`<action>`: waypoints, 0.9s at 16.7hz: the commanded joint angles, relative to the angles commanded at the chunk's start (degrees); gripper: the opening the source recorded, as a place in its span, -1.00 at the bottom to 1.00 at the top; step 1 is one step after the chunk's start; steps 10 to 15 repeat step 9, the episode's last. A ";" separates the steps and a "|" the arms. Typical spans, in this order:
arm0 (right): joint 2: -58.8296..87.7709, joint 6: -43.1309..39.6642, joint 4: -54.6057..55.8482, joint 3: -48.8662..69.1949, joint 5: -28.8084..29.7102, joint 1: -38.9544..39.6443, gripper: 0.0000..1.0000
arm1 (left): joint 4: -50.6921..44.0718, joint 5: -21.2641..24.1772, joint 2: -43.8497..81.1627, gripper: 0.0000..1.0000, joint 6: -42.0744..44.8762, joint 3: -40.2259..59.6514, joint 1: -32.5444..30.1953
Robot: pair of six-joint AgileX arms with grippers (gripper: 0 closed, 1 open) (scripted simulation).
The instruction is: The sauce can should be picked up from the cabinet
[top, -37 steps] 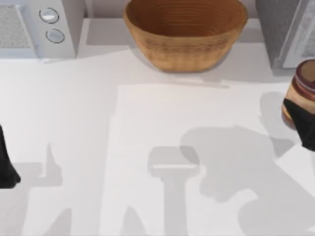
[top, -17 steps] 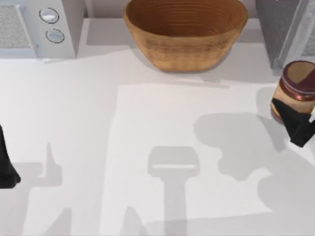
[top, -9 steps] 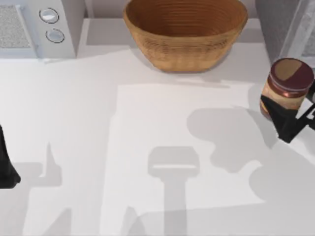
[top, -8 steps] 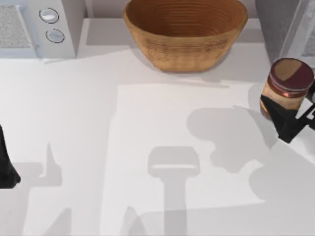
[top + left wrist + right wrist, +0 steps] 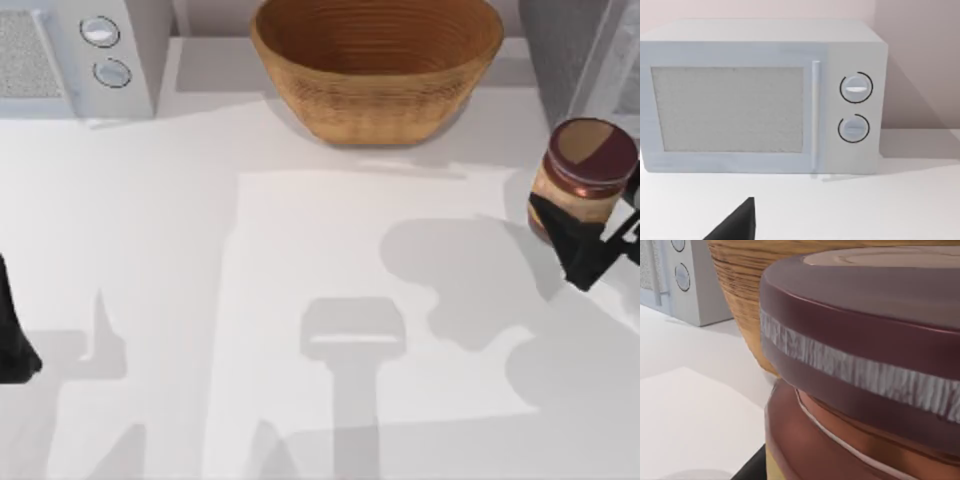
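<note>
The white table (image 5: 150, 230) spreads under everything, crossed by grey shadows. At its far right corner stands the cabinet (image 5: 560, 55), dark grey and speckled, with a pale framed panel on its right side. Across from it, at the far left corner, sits the white microwave (image 5: 760, 95) with two round knobs, and my left wrist view looks straight at its door. Between the two, along the far edge, is the woven basket (image 5: 378, 65), brown and ribbed.

My right hand (image 5: 585, 250) is near the right edge of the table, in front of the cabinet, and it pinches the sauce can (image 5: 582, 180) low on its tan label. The can is upright and just clear of the cabinet, its maroon top with the tan wedge facing up. In my right wrist view the can's dark red lid and bands loom very close, with the basket behind it.

My left hand (image 5: 15, 335) rests at the left edge of the table, well apart from everything; I cannot tell whether it is spread or pressed together.
</note>
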 joint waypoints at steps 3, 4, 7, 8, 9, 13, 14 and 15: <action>0.00 0.00 0.00 0.00 0.00 0.00 0.96 | 0.00 0.00 0.00 1.00 0.00 0.00 0.00; 0.00 0.00 0.00 0.00 0.00 0.00 1.00 | 0.00 0.00 0.00 1.00 0.00 0.00 0.00; 0.00 0.00 0.00 0.00 0.00 0.00 1.00 | 0.00 0.00 0.00 1.00 0.00 0.00 0.00; 0.00 0.00 0.00 0.00 0.00 0.00 1.00 | 0.00 0.00 0.00 1.00 0.00 0.00 0.00; 0.00 0.00 0.00 0.00 0.00 0.00 1.00 | 0.00 0.00 0.00 1.00 0.00 0.00 0.00; 0.00 0.00 0.00 0.00 0.00 0.00 1.00 | 0.00 0.00 0.00 1.00 0.00 0.00 0.00; 0.00 0.00 0.00 0.00 0.00 0.00 1.00 | 0.00 0.00 0.00 1.00 0.00 0.00 0.00; 0.00 0.00 0.00 0.00 0.00 0.00 1.00 | 0.00 0.00 0.00 1.00 0.00 0.00 0.00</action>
